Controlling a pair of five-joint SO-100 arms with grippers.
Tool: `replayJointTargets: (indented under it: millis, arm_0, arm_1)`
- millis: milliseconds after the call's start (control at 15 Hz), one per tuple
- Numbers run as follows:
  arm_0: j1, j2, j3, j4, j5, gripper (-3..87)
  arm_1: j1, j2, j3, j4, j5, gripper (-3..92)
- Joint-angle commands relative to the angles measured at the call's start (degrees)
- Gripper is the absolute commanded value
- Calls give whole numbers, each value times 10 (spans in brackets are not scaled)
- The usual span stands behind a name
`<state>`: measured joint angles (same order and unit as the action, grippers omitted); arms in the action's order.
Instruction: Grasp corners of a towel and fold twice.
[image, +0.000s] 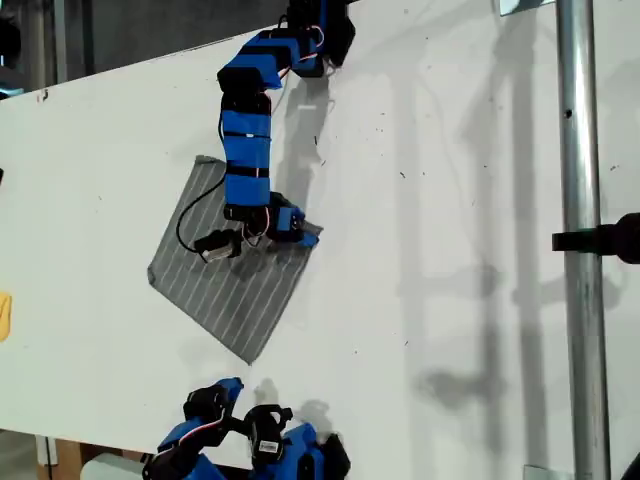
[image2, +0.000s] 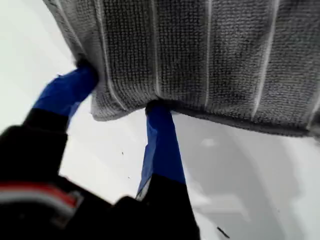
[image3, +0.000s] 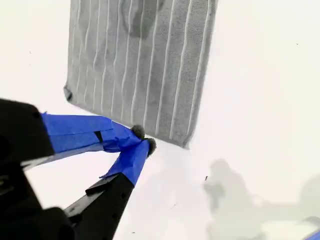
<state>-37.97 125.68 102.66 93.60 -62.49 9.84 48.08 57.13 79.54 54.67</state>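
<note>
- In the exterior view, the towel (image: 235, 275) lies flat on the white tabletop (image: 450, 250), turned like a diamond. It sits toward the exterior view's left, with one corner (image: 248, 357) pointing down at the lower arm. A blue arm reaches down from the top, and my first tool (image: 300, 235) sits at the towel's edge on the exterior view's right. My second tool (image: 235, 395) waits at the bottom edge, near the towel but not touching it. A small yellow thing (image: 4, 315) peeks in at the exterior view's left edge.
- In the first wrist view, my first tool (image2: 117, 92) has its two blue fingers (image2: 160, 145) spread apart at the towel's (image2: 210, 60) edge. The tips are on either side of the grey cloth's corner (it looks bunched up there), so I cannot tell if they pinch it.
- In the second wrist view, my second tool (image3: 142, 140) is closed, tips touching, with nothing between them. The towel (image3: 140, 65) lies just past the tips, one corner (image3: 186, 145) close by.
</note>
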Motion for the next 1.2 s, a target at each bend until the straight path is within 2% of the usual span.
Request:
replayJointTargets:
  millis: [0,200,400,533,667,733,800,1133]
  arm_0:
    - [-9,15,-4,-11,-4,-27]
    - [-1,15,-7,-9,-12,-27]
    - [46,-11,-25,-10,-29,-18]
    - [67,-56,-54,-10,6,204]
    - [49,-76,-54,-26,65,312]
    - [36,-94,-54,-33,87,318]
    - [24,-111,-38,-52,100,321]
    - [-54,-240,93,-236,124,311]
  arm_1:
    - [5,10,-23,-4,-4,1]
    - [-7,22,-18,11,-4,-2]
    - [-34,60,19,14,4,-3]
    - [-43,74,33,11,14,-3]
    - [-46,81,35,9,18,-3]
    - [-47,85,35,7,18,-3]
    - [-48,90,35,6,19,-3]
    - [-56,101,35,0,27,-3]
